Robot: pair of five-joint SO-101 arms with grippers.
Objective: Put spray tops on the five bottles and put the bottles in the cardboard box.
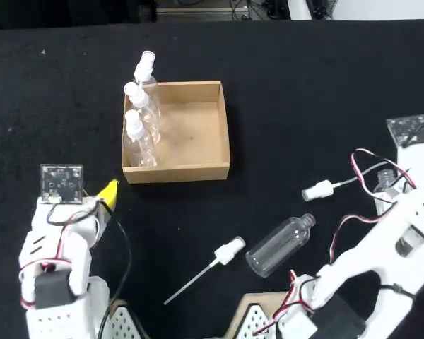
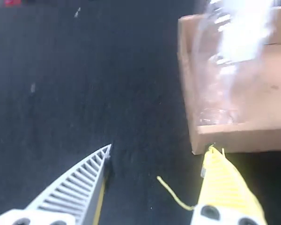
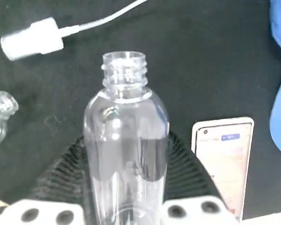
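Fingers (image 3: 189, 173) of my right gripper (image 3: 126, 140) clamp uncapped bottle (image 3: 125, 108), right edge of high view; my left gripper (image 2: 159, 150) is partly open beside cardboard box (image 1: 177, 171), upper centre, three capped bottles (image 1: 141, 120) seemingly inside.

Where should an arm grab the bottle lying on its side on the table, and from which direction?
Probably take the lying bottle around mid-body from straight above, fingers across its width. It lies flat, so the round body is the broadest exposed part, and the spray top by its base leaves mid-body free.
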